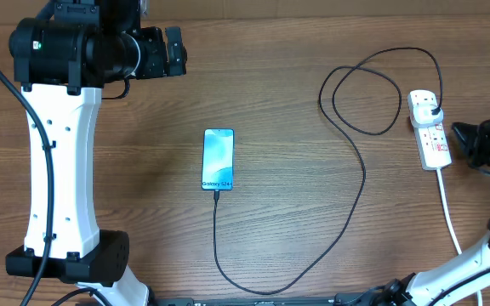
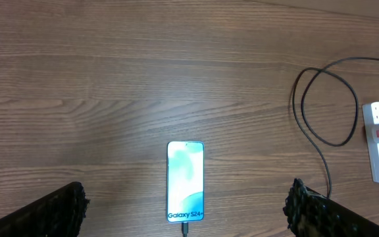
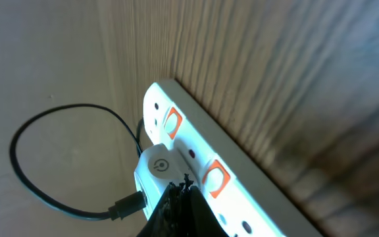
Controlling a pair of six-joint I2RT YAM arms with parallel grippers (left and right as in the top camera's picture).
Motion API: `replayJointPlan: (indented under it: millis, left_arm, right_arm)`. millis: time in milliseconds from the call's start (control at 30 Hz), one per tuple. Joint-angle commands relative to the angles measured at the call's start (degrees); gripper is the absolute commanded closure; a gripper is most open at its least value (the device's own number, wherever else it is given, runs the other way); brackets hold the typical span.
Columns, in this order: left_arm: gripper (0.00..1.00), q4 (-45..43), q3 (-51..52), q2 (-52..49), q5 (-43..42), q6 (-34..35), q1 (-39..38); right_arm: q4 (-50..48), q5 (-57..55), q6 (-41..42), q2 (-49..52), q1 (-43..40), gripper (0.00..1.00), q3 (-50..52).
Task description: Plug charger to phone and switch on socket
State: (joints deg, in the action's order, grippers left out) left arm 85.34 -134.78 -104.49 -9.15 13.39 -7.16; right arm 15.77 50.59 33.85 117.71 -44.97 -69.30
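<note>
Cord (image 1: 449, 212): thick and white, it runs from the socket's near end toward the near right edge of the table (image 1: 296, 51).
Charger (image 1: 360, 183): a thin black cable. It leaves the phone's near end, dips to a bend at the near edge, then climbs right and far.
Connector tip (image 2: 185, 228): it sits at the middle of the phone's near edge and looks plugged in.
Phone (image 1: 218, 160): it lies flat at the table's middle with its screen lit pale blue and its long side running near to far. The "Galaxy" text is at its near end.
Right gripper (image 3: 177, 194): it is at the right edge, and its dark fingers meet in one point, so the claw is closed on nothing. The tip is just right of the socket, not touching it.
Socket (image 1: 429, 126): a white strip on the right, well apart from the phone. It has two red switches (image 3: 214, 178), and I cannot tell whether they are on or off.
Adapter (image 3: 156, 168): a white block seated at the strip's far end, with the cable's black end entering its side.
Cable loop (image 1: 366, 85): it curls on the wood just left of the strip's far end.
Left gripper (image 1: 175, 51): it is high over the far left, with its fingers (image 2: 68, 204) spread wide and holding nothing. The phone lies below, between them.
</note>
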Motion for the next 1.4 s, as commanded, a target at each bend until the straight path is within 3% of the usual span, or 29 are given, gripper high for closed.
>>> replayJointPlan:
  millis: [0, 933, 1367]
  left_arm:
    - [0.0, -0.1, -0.3, -0.2, 0.4, -0.3, 0.0]
    - [0.0, -0.1, -0.3, -0.2, 0.4, -0.3, 0.0]
    - [0.0, -0.1, -0.3, -0.2, 0.4, -0.3, 0.0]
  right_arm:
    - [-0.5, -1.7, -0.6, 1.4, 1.7, 0.96, -1.2]
    - [0.9, -8.2, 0.2, 1.9, 6.0, 0.96, -1.1]
    - [0.5, -10.1, 0.2, 1.9, 8.2, 0.96, 3.8]
